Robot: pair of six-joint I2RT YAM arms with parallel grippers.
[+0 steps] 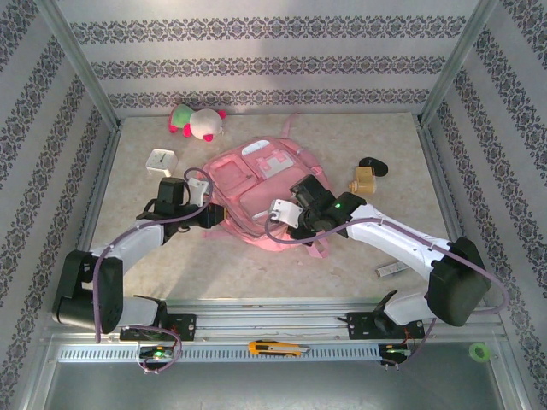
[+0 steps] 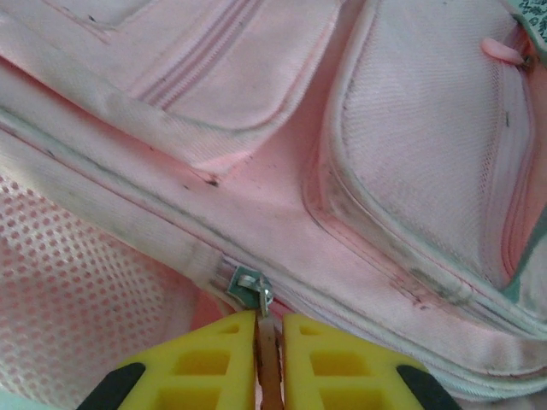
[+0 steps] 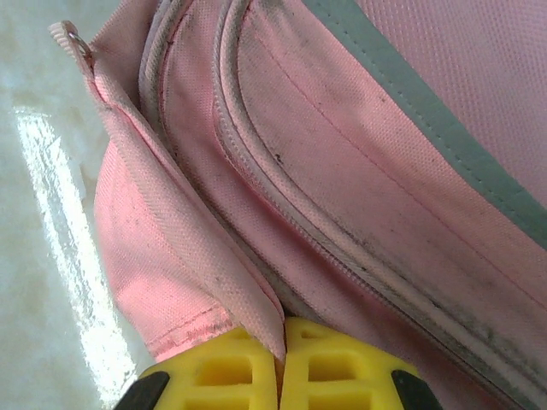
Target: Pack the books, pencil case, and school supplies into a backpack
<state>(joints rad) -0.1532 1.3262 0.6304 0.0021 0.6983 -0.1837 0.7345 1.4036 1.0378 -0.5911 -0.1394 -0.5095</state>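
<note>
1. Backpack [image 1: 248, 175]: one, pink, frame centre.
2. Plush toy [image 1: 198, 121]: one, upper left.
3. White cube [image 1: 161, 160]: one, left of centre.
4. Black oval lump [image 1: 373, 163]: one; tan block [image 1: 363, 180]: one, right of centre.
5. Pale bar [image 1: 391, 270]: one, lower right.
6. Yellow cutter [image 1: 278, 348]: one; green ring [image 1: 479, 351]: one, bottom edge.
7. Left hand [image 2: 269, 320] and right hand [image 3: 280, 325]: two in all.

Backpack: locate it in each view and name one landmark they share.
Top external: backpack at centre of table, below the plush toy.
Left wrist: its pink panels, zipper pull at bottom centre.
Right wrist: its pink folds, right of the bare table.
Shared landmark: its stitched pocket seams.
</note>
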